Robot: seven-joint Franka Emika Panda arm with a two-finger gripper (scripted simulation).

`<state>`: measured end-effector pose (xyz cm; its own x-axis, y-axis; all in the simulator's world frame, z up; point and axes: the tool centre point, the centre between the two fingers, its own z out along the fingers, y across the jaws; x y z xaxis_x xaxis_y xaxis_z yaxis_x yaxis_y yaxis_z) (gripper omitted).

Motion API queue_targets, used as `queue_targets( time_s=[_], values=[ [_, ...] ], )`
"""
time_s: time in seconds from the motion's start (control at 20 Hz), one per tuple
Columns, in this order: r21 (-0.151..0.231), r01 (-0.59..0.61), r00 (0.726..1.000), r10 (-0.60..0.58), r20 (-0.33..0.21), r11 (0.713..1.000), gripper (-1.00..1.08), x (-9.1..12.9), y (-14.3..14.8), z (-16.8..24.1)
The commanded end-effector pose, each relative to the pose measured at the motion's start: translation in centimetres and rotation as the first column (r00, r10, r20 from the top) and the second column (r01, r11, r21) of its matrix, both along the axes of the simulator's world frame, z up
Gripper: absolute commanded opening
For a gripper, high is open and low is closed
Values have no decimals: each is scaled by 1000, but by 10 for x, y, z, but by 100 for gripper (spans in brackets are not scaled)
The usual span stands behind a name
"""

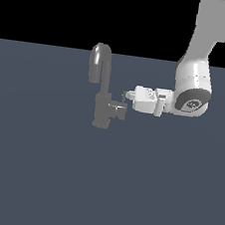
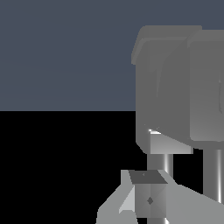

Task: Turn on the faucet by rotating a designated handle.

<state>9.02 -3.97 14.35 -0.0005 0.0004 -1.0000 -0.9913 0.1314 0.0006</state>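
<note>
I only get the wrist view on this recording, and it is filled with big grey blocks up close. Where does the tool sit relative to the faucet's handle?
Observer: In the exterior view the tool reaches in level from that view's right. Its tip is at the thin upright pin of the handle.
Operator: Is the spout in its way?
Observer: No. The spout of the faucet rises above the body and arches toward the exterior view's left, away from the tool.
Operator: Is the tool closed on the pin?
Observer: It is too small to tell. The tip overlaps the top of the pin, just above the stub.
</note>
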Motion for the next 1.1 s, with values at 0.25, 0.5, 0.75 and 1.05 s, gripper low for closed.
queue_targets(
  time_s=[0.25,0.5,0.75,1.05],
  values=[
    [0,0,1000,0,0,1000,-100,-16,2,4],
    [0,0,1000,0,0,1000,-100,-29,4,7],
    [0,0,1000,0,0,1000,-100,-42,5,10],
    [-4,5,1000,-5,9,1000,-100,-48,6,10]
  ],
)
